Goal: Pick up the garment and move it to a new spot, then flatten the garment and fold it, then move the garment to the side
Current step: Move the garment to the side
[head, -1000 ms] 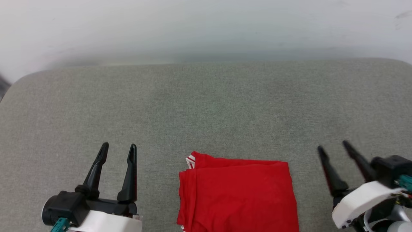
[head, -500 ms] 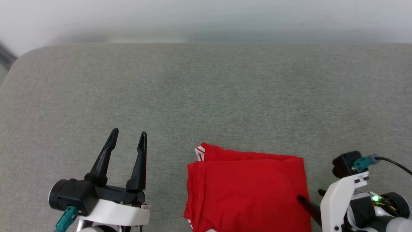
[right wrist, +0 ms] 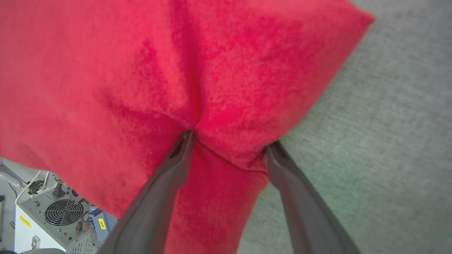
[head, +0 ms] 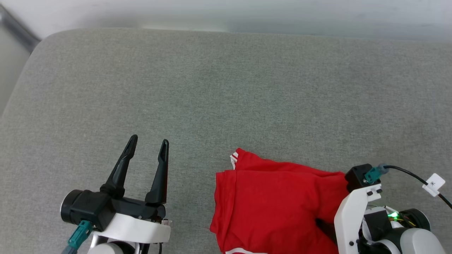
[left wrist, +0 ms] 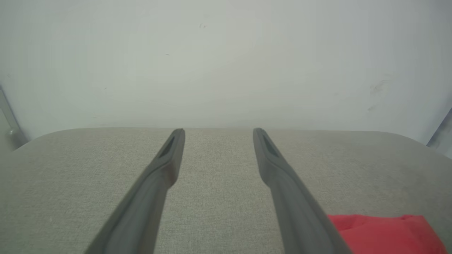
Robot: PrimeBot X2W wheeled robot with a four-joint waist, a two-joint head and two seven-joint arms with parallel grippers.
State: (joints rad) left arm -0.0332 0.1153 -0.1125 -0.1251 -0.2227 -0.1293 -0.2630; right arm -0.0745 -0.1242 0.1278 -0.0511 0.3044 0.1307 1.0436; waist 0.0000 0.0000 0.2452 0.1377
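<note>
Lying folded at the near edge of the grey woven cushion [head: 226, 88], the red striped-trim jersey garment [head: 275, 204] is bunching between the 2 spread dark fingers of the right gripper [right wrist: 229, 144] — nothing clamped, likely readying a grab — while the left gripper [head: 149, 140] is hovering open alongside.

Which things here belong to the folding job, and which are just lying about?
Job:
garment, red, folded
right gripper, open, pushed into it
left gripper, open, apart from it
grey padded surface beneath

Lying about:
white fan unit
tagged cable
</note>
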